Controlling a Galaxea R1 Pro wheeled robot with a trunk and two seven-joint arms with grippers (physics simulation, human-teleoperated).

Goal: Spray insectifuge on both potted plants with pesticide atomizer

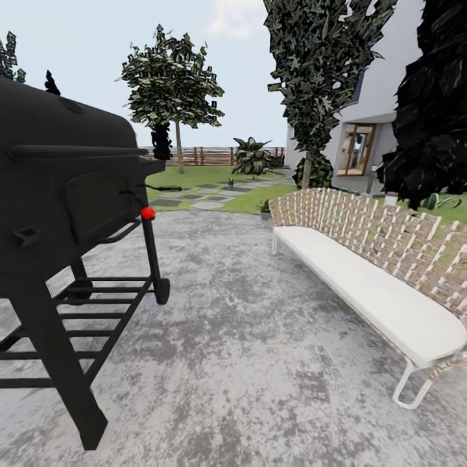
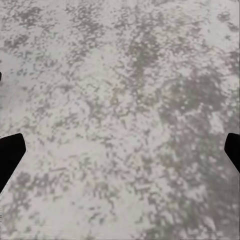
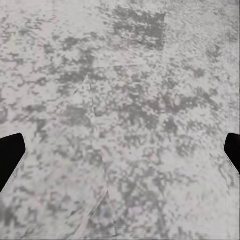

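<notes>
Left gripper (image 2: 120, 155) and right gripper (image 3: 120, 155) both spread wide, empty, over mottled grey patio (image 1: 259, 337). Black grill (image 1: 65, 214) on patio's left part, white bench (image 1: 376, 292) on its right. Beyond patio: lawn (image 1: 253, 200), stepping stones (image 1: 207, 194), fence (image 1: 214, 155). One small potted plant (image 1: 264, 209) beside bench's far end. Atomizer not identified.

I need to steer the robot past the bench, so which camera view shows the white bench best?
The head view: the white bench stands mostly in view on the grey paving, its woven back toward the lawn. Both wrist views look down at paving alone, with nothing of the bench.
</notes>
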